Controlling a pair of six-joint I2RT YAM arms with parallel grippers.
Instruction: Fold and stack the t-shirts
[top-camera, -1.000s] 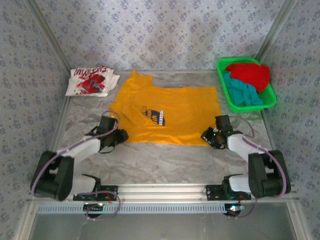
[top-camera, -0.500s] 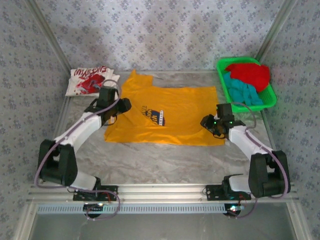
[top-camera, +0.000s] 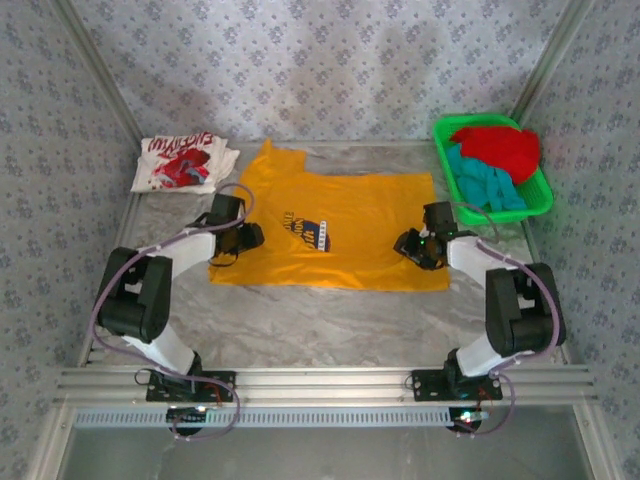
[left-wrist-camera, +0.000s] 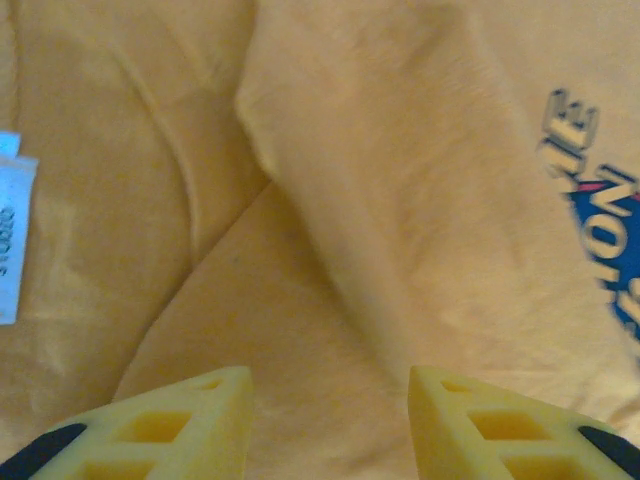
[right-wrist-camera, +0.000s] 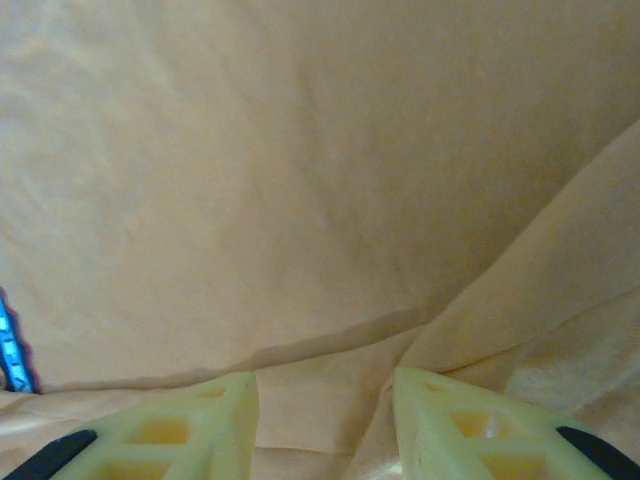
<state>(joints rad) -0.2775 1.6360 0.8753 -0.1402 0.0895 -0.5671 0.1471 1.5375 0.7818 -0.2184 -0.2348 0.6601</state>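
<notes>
Marbled table (top-camera: 330, 320), patterned walls. Yellow-orange t-shirt (top-camera: 350, 215) spread mid-table, long axis left-right, print up. Left gripper (top-camera: 248, 238) over shirt's left edge, right gripper (top-camera: 407, 246) over right side, each nearest own end. Both jaws apart, cloth beneath gap, no pinch seen. White t-shirt (top-camera: 180, 163) folded back-left. Red t-shirt (top-camera: 500, 148), teal t-shirt (top-camera: 485, 185) in green basket (top-camera: 505, 213). Fingertip contact with cloth unclear; yellow shirt's folded layers hard to read.

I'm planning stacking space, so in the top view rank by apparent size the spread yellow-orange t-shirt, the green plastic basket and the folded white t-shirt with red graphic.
1. yellow-orange t-shirt, clearly largest.
2. green plastic basket.
3. white t-shirt with red graphic, somewhat smaller than the basket.
</notes>
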